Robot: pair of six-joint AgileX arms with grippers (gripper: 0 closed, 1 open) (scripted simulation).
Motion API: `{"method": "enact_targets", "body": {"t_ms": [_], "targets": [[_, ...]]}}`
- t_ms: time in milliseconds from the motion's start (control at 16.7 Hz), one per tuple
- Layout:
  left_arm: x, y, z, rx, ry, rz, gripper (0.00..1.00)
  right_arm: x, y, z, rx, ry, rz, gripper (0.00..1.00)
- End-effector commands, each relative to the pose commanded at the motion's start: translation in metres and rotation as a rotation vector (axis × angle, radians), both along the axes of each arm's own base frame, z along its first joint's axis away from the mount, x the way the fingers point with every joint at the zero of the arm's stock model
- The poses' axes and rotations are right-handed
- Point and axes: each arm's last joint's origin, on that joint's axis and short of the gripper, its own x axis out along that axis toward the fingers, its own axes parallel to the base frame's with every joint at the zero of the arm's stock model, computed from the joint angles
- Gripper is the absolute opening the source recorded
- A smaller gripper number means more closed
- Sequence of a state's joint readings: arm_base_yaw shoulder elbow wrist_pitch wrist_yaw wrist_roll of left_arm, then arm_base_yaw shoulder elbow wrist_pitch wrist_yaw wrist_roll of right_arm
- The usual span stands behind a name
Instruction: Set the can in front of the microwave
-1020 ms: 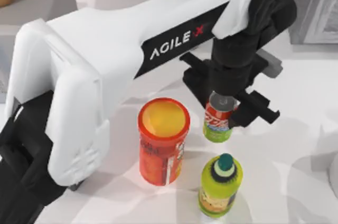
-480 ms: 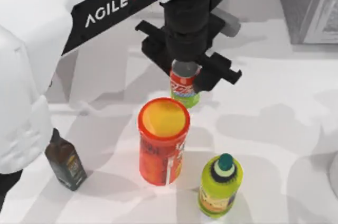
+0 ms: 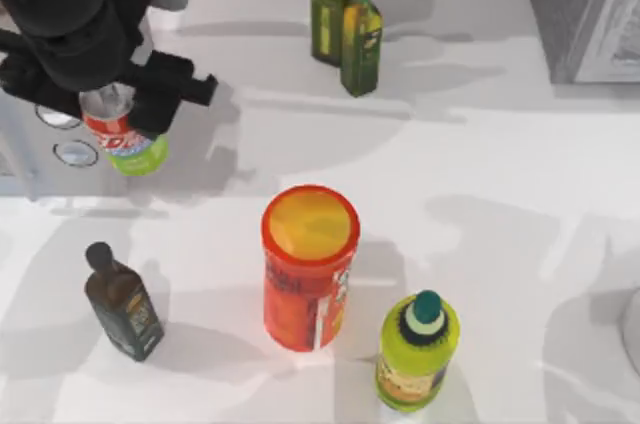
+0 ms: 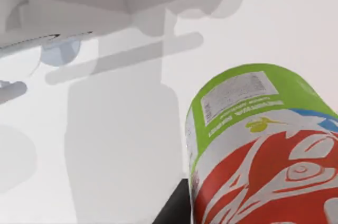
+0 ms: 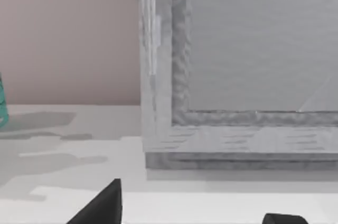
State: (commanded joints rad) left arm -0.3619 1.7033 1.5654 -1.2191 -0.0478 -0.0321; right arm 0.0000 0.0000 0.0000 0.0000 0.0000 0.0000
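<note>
overhead looking down, wrist views close

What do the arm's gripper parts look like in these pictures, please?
In the top view the left gripper is matte black and blocky, its ridged rail ending in a finger; a pale grey block sits beneath it. In the right wrist view, the right gripper shows two black fingertips.

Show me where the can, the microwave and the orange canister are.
can (image 3: 128, 144), top view, red and green side.
microwave (image 3: 75, 153), top view, lower dial on its front.
orange canister (image 3: 310, 224), top view, yellow lid.
</note>
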Motion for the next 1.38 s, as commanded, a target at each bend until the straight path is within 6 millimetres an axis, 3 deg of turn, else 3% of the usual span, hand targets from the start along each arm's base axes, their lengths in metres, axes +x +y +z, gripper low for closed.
{"method": "enact_targets", "body": {"t_ms": [240, 480, 720, 1380], "targets": [[-0.039, 0.071, -0.015, -0.010, 0.008, 0.167, 0.00, 0.000, 0.000, 0.000, 0.000, 0.000, 0.000, 1.00], [-0.074, 0.109, -0.052, -0.002, 0.104, 0.274, 0.00, 0.000, 0.000, 0.000, 0.000, 0.000, 0.000, 1.00], [-0.093, 0.120, -0.080, -0.002, 0.211, 0.298, 0.00, 0.000, 0.000, 0.000, 0.000, 0.000, 0.000, 1.00], [-0.094, 0.120, -0.089, -0.002, 0.217, 0.297, 0.00, 0.000, 0.000, 0.000, 0.000, 0.000, 0.000, 1.00]]}}
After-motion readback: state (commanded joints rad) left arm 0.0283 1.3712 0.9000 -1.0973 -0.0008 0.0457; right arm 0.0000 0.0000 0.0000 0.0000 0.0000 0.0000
